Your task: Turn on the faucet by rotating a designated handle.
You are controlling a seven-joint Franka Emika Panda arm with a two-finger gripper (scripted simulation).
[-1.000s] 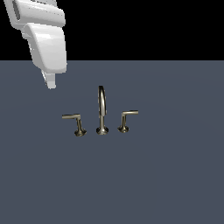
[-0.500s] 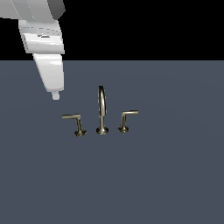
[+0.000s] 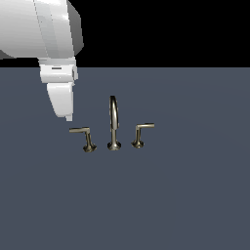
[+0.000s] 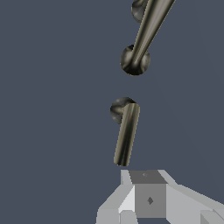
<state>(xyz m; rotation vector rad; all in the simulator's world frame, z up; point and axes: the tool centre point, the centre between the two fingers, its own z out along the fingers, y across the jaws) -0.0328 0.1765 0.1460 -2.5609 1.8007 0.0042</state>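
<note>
The brass faucet stands mid-surface, with its tall arched spout (image 3: 113,122) between two lever handles. The handle (image 3: 83,134) with the longer lever is on the exterior view's left, and its twin (image 3: 141,132) is on the right. My gripper (image 3: 69,117) hangs just above the free end of the handle's lever, its fingers drawn together into one narrow tip, holding nothing. In the wrist view the handle's lever (image 4: 126,135) runs from its round foot toward my gripper (image 4: 142,177), a small gap short of the fingertips. The spout (image 4: 146,30) lies beyond it.
The flat dark grey-blue surface (image 3: 185,195) carries only the faucet set. My white arm (image 3: 44,29) fills the exterior view's upper left corner. The twin handle's foot (image 4: 139,9) peeks from behind the spout in the wrist view.
The arm has come down and shifted toward the exterior view's right, bringing the gripper tip close over the end of the handle's lever. The faucet parts have not moved.
</note>
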